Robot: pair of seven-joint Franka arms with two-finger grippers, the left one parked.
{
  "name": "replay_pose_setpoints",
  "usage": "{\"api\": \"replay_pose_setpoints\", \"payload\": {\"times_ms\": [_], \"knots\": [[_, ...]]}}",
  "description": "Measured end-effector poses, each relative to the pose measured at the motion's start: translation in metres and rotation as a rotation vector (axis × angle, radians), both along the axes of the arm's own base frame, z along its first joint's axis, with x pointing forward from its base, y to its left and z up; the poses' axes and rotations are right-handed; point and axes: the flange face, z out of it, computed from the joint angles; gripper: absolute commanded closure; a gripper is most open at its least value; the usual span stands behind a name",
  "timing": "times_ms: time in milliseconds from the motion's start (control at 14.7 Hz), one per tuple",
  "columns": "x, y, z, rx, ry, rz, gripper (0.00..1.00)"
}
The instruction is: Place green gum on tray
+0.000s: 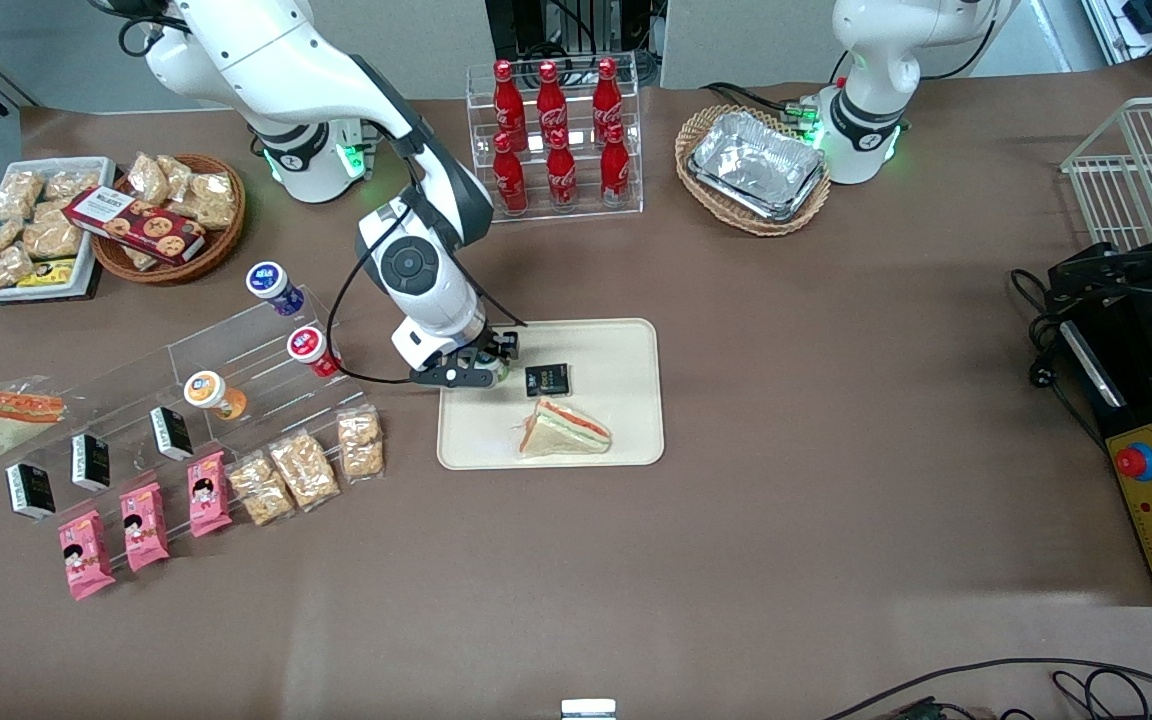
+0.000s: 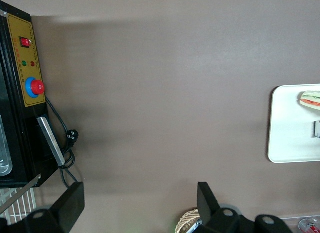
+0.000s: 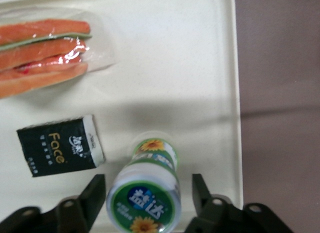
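Note:
The green gum (image 3: 145, 193), a green bottle with a white-rimmed lid and a flower mark, stands on the cream tray (image 3: 175, 68) near its rim. My right gripper (image 3: 147, 185) is open, with one finger on each side of the bottle and a small gap at both. In the front view the gripper (image 1: 481, 372) is over the tray's (image 1: 616, 345) edge toward the working arm's end, and it hides most of the bottle. A wrapped sandwich (image 3: 42, 53) and a black packet (image 3: 60, 145) also lie on the tray.
A clear tiered rack holds an orange bottle (image 1: 211, 390), a red bottle (image 1: 308, 347) and a blue-lidded one (image 1: 271, 283) beside the gripper. A cola bottle rack (image 1: 556, 140) and a basket of foil trays (image 1: 756, 165) stand farther from the camera.

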Motion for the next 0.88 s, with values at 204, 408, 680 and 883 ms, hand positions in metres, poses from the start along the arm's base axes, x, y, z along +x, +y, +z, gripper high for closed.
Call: {"api": "replay_pose_setpoints", "payload": {"times_ms": [204, 408, 680, 883], "knots": [[0.017, -0.016, 0.011, 0.008, -0.021, -0.033, 0.03], [0.047, -0.055, 0.056, 0.018, -0.032, -0.036, 0.02], [0.076, -0.135, 0.161, 0.011, 0.043, -0.025, 0.01], [0.073, -0.202, 0.226, 0.025, 0.049, 0.014, 0.01]]}}
